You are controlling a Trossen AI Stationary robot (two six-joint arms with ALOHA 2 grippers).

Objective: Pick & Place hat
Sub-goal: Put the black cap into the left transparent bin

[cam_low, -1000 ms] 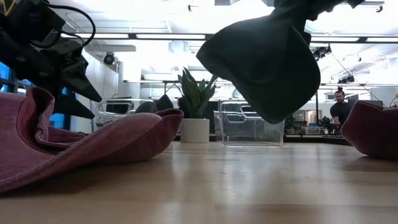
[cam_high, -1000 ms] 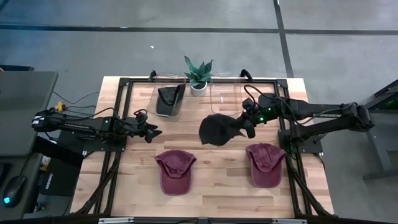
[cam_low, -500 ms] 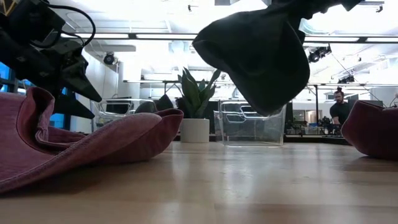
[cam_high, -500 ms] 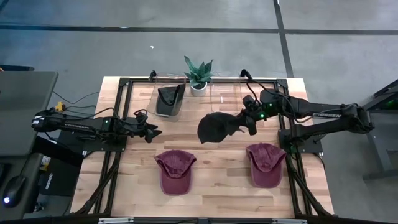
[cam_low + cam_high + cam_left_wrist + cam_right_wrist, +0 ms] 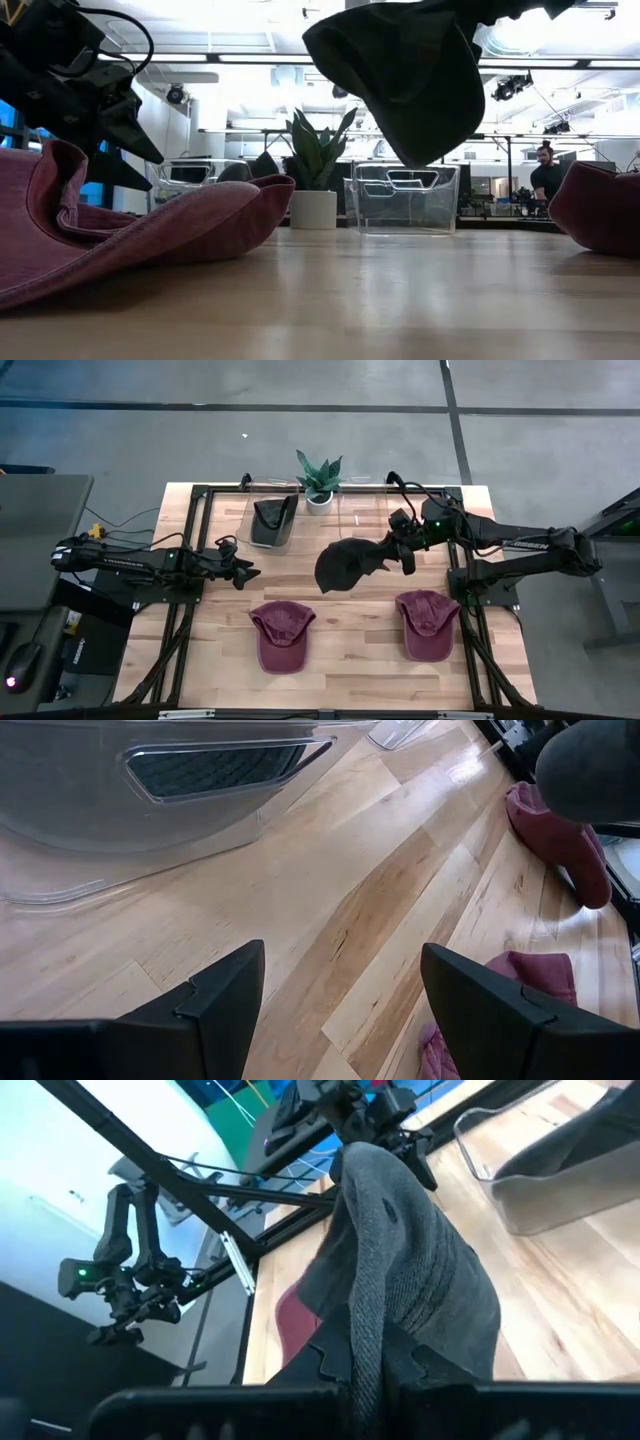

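Note:
My right gripper (image 5: 398, 552) is shut on a dark grey hat (image 5: 345, 565) above the middle of the table, in front of the empty clear bin (image 5: 365, 512). In the low view the hat (image 5: 400, 80) hangs high, well off the wood. My left gripper (image 5: 246, 572) hovers open over the table's left half; its wrist view shows both fingers spread (image 5: 340, 1010) above bare wood. Two maroon hats (image 5: 282, 632) (image 5: 428, 622) lie on the near half of the table. Another dark hat sits inside the left clear bin (image 5: 272, 520). My right gripper pinches the dark hat by a fold at its right-hand edge (image 5: 365, 1335), between the two fingers. The fingers reach in from the table's right, slanting a little downward. The hat is lifted clear and droops away from the fingers toward the table's left (image 5: 335, 570).
A potted plant (image 5: 318, 480) stands at the far edge between the two clear bins. The bin (image 5: 405, 200) shows behind the hanging hat in the low view. A maroon hat (image 5: 150, 230) fills the near left there. Bare wood lies between the two maroon hats. A person (image 5: 548, 180) stands in the room beyond.
My right gripper has risen and moved a little toward the table's far edge, staying shut. The dark hat has gone up with it, its lower end climbing above the clear bin's rim in the low view, and has shifted slightly toward the table's left.

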